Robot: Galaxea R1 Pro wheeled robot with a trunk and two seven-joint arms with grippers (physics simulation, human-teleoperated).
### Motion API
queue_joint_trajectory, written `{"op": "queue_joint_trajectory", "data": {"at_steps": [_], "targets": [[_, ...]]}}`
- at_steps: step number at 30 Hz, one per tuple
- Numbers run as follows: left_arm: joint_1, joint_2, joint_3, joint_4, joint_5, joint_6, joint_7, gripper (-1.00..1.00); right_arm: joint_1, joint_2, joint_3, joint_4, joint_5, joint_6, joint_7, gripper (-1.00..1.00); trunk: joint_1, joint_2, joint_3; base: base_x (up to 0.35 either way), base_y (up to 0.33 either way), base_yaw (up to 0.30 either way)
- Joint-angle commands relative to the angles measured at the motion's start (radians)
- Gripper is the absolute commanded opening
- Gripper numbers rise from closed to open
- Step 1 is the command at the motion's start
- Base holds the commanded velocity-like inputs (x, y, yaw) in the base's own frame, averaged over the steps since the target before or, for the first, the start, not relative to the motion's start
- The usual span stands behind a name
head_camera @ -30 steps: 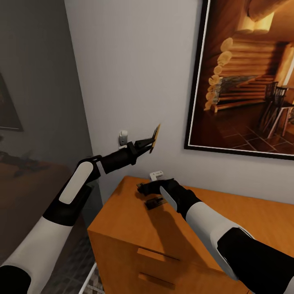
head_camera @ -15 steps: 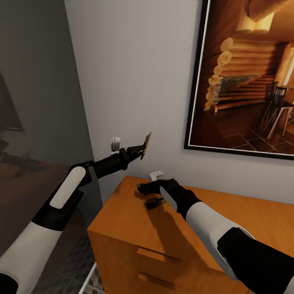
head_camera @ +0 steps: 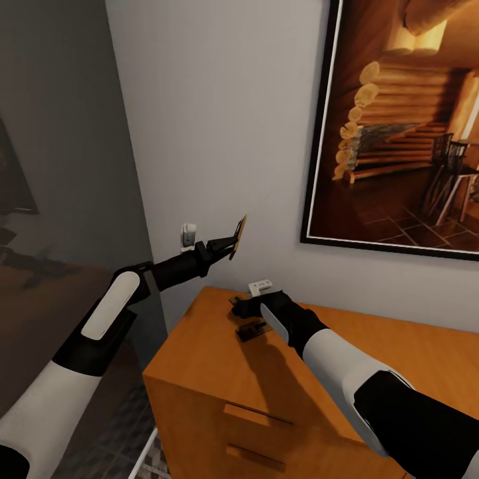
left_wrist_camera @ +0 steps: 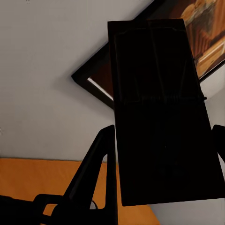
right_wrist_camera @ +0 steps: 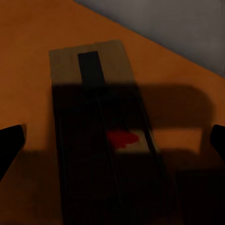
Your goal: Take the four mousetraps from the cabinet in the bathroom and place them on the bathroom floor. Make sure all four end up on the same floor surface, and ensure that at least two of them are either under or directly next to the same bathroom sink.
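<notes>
Left gripper (head_camera: 229, 245) clamps one mousetrap (head_camera: 237, 237); spread right gripper (head_camera: 241, 307) hovers over another (head_camera: 251, 330)

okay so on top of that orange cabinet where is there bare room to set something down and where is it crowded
The cabinet top is bare from the right forearm toward the wall under the framed picture, and along its front-left corner. It is crowded at the back-left, where the right end effector hovers over a mousetrap. The left end effector holds another mousetrap above that edge.

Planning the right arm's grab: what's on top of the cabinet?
One mousetrap lies flat on the cabinet, under the open right gripper. The forearm hides the top behind it.
</notes>
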Motion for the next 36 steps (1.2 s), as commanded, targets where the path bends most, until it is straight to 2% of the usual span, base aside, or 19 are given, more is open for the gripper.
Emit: {"op": "queue_joint_trajectory", "data": {"at_steps": [1, 29, 30, 36], "targets": [[-0.001, 0.001, -0.001, 0.0, -0.003, 0.001, -0.002, -1.0, 0.0, 0.0, 0.002, 0.008, -0.004, 0.004, 0.0, 1.0, 0.0, 0.0, -0.001, 0.0, 0.033, 0.0], [0.0, 0.001, -0.002, 0.0, -0.003, 0.0, -0.001, -1.0, 0.0, 0.0, 0.001, 0.014, -0.004, 0.004, 0.001, 1.0, 0.0, 0.0, -0.001, 0.0, 0.002, 0.0], [0.0, 0.001, -0.002, 0.0, -0.003, 0.001, -0.001, -1.0, 0.0, 0.0, 0.001, 0.014, -0.005, 0.004, 0.001, -1.0, 0.0, 0.0, -0.001, 0.0, 0.0, 0.0], [0.0, 0.0, -0.002, 0.0, -0.003, 0.0, -0.001, -1.0, 0.0, 0.0, 0.001, 0.014, -0.006, 0.004, 0.001, -1.0, 0.0, 0.0, -0.001, 0.0, 0.0, 0.0]]}}
